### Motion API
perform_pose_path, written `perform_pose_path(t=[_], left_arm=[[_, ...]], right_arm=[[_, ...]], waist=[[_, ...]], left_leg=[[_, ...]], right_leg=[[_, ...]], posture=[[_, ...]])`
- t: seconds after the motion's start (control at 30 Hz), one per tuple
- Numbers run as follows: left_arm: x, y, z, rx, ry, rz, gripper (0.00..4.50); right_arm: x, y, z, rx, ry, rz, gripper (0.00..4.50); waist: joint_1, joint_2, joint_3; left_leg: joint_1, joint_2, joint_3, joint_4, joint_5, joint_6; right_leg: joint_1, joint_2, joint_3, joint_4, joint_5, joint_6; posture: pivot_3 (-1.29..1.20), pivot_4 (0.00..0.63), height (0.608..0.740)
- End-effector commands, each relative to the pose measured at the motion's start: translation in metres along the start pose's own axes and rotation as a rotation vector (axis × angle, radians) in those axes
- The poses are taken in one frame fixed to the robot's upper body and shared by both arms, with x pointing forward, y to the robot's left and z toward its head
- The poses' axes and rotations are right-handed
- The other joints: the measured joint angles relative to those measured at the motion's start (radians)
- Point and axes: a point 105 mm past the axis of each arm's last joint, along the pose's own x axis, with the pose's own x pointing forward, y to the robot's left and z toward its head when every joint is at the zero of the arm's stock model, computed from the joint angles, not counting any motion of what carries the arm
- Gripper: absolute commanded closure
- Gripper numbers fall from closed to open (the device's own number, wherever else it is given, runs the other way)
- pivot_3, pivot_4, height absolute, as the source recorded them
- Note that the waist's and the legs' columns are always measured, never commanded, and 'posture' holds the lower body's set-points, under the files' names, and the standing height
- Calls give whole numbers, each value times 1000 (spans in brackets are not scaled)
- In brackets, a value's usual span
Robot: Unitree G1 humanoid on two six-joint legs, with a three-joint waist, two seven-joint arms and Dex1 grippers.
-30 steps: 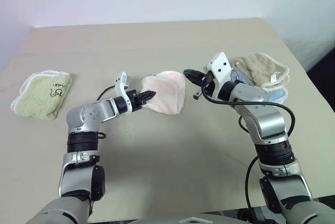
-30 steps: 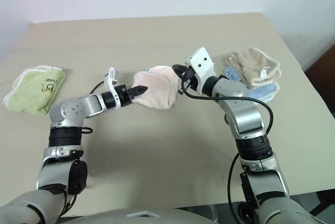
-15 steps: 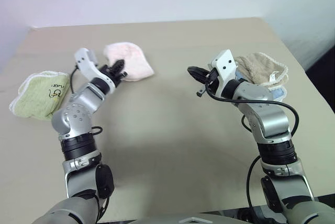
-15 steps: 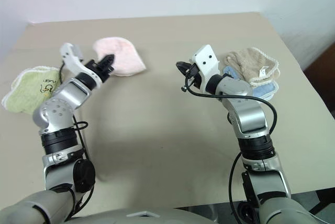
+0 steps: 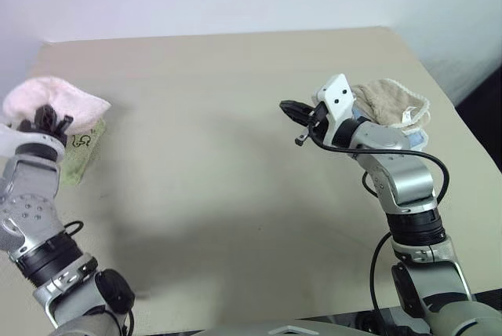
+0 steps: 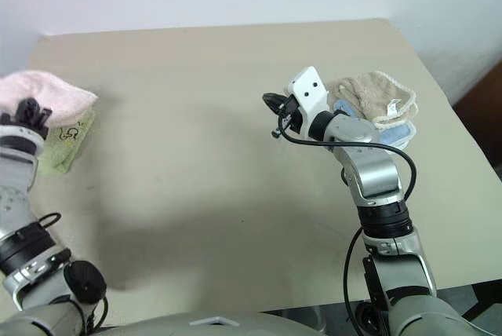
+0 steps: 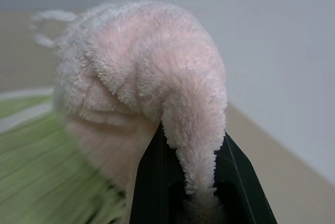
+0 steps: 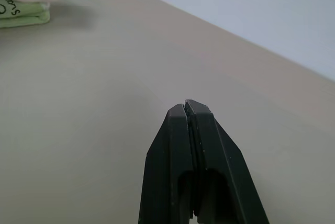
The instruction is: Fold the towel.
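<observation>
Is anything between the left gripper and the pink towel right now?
Nothing visible. The left gripper is already shut on the pale pink terry towel, holding it above the folded light green cloth.

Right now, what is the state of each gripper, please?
Left gripper: closed on the pink towel, held above the green cloth.
Right gripper: closed, holding nothing.

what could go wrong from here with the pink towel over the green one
The left tool pinches just one bunched fold of the towel, so it could slip free. Released above the green cloth, the towel may unfold or land skewed. A low approach could drag that cloth.
</observation>
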Motion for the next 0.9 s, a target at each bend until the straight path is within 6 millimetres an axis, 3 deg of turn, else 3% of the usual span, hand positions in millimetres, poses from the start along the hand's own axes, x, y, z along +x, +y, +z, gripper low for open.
perform_pose_path(t=[0.03, 0.43, 0.6, 0.73, 0.83, 0.9], left_arm=[[-7, 24, -6, -65, -14, 81, 3855], [-20, 44, 2, -116, -29, 89, 28], [-32, 62, 12, -112, -52, 134, 28], [-42, 73, 45, -99, -174, 135, 28], [-47, 55, 79, -72, -279, 11, 28], [-48, 43, 87, -32, -286, -53, 28]], right_arm=[[-1, -5, 16, -38, -53, 6, 4500], [-4, -2, 12, -33, -37, 12, 4500], [-6, 1, 7, -22, -27, 16, 4500], [-5, 3, 6, -17, -25, 17, 4500], [-6, 2, 3, -7, -18, 12, 4500], [-5, 2, 1, -5, -16, 12, 4500]], waist=[[-1, 0, 0], [-3, -1, 0], [-3, -1, 0], [-5, -1, 0], [-4, -1, 0], [-1, -1, 0]], left_leg=[[0, 0, 0, 0, 0, 0], [1, 1, 0, 0, -3, 4], [2, 1, 0, 0, -3, 4], [2, 1, 0, 0, -3, 4], [2, 1, 0, -1, -3, 4], [3, 1, 0, -1, -4, 3]], right_leg=[[0, 0, 0, 0, 0, 0], [0, 0, 0, 1, 0, 0], [1, 0, 0, 1, 0, 0], [1, 0, 0, 1, 0, 0], [1, 0, 0, 1, 0, 0], [1, 0, 0, 1, 0, 0]], posture=[[0, 150, 728], [0, 150, 728], [0, 150, 728], [0, 150, 728], [0, 150, 728], [0, 150, 728]])
